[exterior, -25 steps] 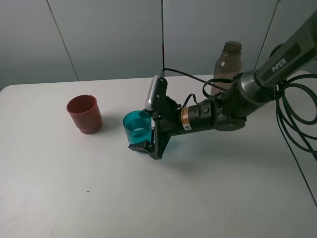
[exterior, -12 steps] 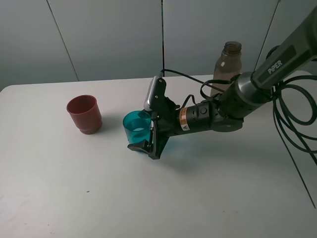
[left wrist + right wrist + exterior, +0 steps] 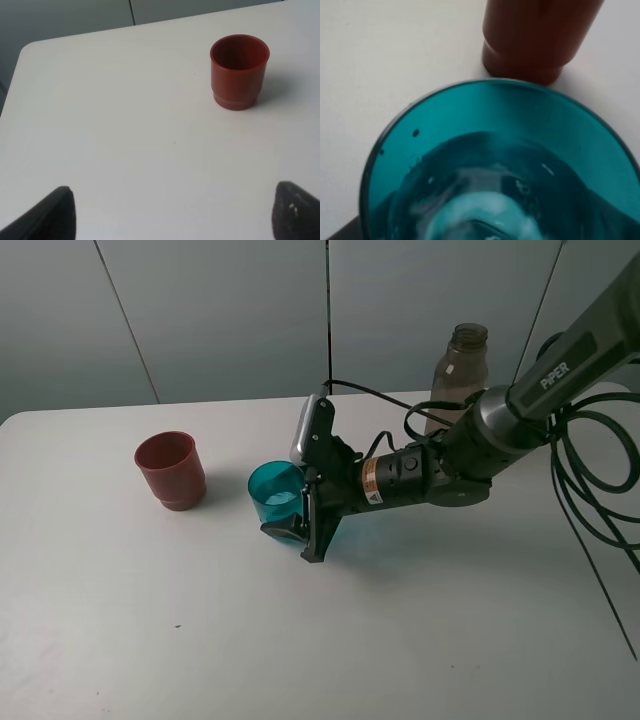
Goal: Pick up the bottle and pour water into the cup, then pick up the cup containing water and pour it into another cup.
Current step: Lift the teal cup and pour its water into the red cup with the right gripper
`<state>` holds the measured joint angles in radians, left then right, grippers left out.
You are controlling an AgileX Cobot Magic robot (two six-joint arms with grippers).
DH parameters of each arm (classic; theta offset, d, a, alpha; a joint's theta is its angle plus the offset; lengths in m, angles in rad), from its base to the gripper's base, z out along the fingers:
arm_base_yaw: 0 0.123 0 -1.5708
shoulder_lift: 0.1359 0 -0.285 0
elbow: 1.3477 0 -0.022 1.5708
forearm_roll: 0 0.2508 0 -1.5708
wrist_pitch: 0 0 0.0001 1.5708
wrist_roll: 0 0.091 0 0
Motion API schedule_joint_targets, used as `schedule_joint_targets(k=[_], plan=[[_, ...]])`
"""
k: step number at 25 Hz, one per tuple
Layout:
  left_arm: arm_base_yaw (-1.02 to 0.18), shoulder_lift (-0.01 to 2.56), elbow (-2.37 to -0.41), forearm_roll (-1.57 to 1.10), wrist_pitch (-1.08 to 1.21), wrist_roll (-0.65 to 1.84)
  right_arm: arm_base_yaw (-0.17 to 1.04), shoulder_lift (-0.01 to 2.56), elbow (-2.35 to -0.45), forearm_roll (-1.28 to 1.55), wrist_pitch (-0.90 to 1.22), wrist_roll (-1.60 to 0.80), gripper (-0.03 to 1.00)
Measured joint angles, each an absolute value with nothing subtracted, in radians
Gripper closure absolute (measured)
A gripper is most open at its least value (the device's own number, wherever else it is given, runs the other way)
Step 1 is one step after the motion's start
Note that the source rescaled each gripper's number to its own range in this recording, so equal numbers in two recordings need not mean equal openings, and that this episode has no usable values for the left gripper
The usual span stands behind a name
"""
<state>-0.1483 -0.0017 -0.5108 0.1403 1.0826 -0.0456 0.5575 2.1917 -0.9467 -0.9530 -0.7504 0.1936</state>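
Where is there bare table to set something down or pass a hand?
The near half of the table, in front of both cups, is bare, as is the left end beyond the red-brown cup. The strip between red-brown cup and teal cup is narrow. Crowded: far right, with the right arm, bottle and cables.

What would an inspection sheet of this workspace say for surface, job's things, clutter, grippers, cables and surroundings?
Surface: white table, dry, with one tiny dark speck.
Job's things: teal cup upright, water inside; red-brown cup upright to its left, apart from it, empty; bottle upright and uncapped behind the right arm.
Clutter: nothing seen.
Grippers: right gripper set around the teal cup, firm contact not confirmed; left gripper open, holding nothing, looking at the red-brown cup.
Cables: black cables loop beside the right arm, off the cups.
Surroundings: grey wall panels.
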Motion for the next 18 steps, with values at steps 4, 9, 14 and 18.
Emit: schedule_joint_targets(k=[4, 9, 14, 18], plan=[[-0.148, -0.002, -0.511, 0.14, 1.083, -0.046, 0.558, 2.192, -0.947, -0.953, -0.752, 0.192, 0.82], [-0.148, -0.002, -0.511, 0.14, 1.083, -0.046, 0.558, 2.191, -0.947, -0.955, -0.756, 0.192, 0.82], [-0.148, -0.002, -0.511, 0.14, 1.083, -0.046, 0.558, 2.12, -0.947, -0.955, -0.743, 0.251, 0.82], [-0.148, -0.002, -0.511, 0.14, 1.083, -0.046, 0.558, 2.055, -0.947, -0.955, -0.705, 0.327, 0.82]])
